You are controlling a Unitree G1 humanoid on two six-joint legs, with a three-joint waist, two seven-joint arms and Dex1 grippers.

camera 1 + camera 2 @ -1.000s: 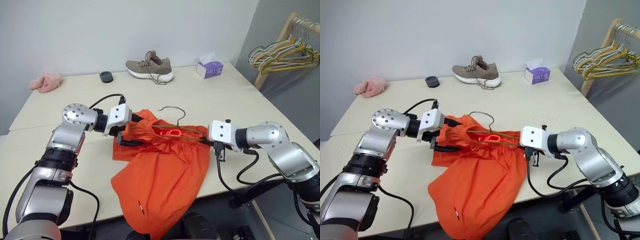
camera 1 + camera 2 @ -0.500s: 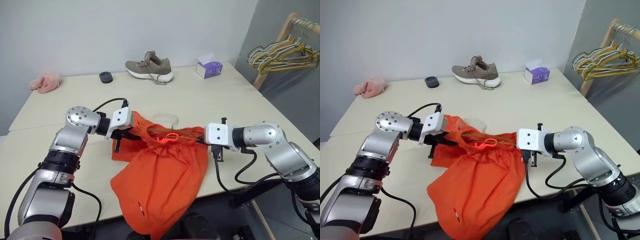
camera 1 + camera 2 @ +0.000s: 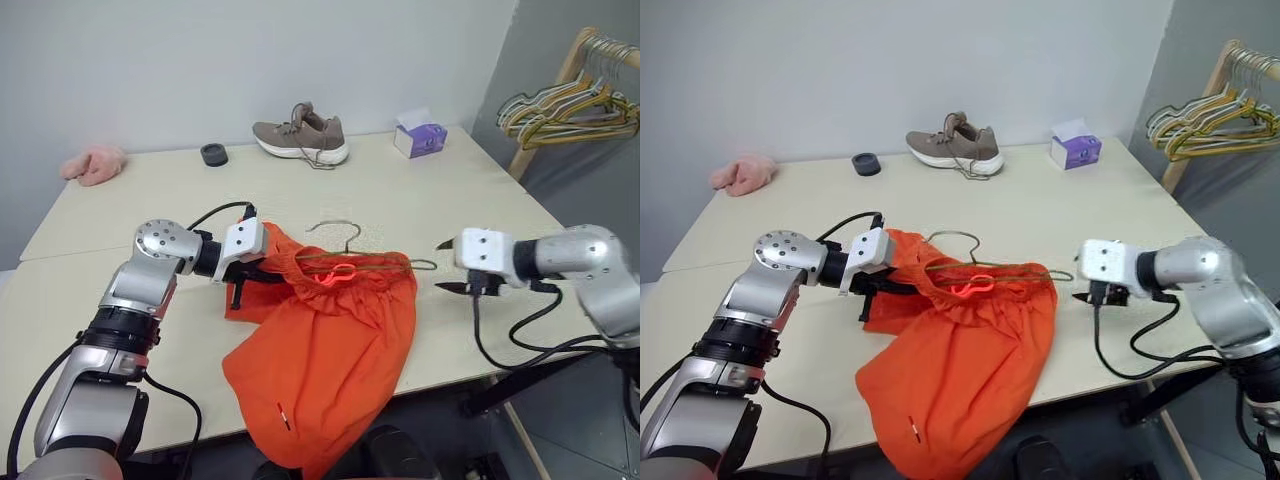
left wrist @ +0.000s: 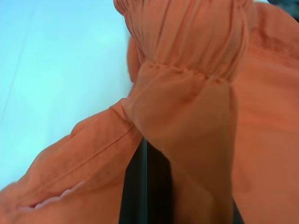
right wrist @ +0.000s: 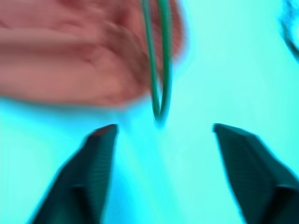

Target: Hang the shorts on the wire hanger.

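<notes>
L fingers [image 3: 268,272] clamp shorts [image 3: 330,350], R fingers [image 3: 447,266] spread

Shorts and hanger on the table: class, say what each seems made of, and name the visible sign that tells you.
Shorts: thin woven fabric, matte orange, probably a light synthetic; it folds softly, gathers at the elastic waistband and droops over the table edge.
Hanger: thin wire, olive-green, likely coated metal; it keeps a rigid hook and a narrow bent end sticking out of the waistband.
</notes>
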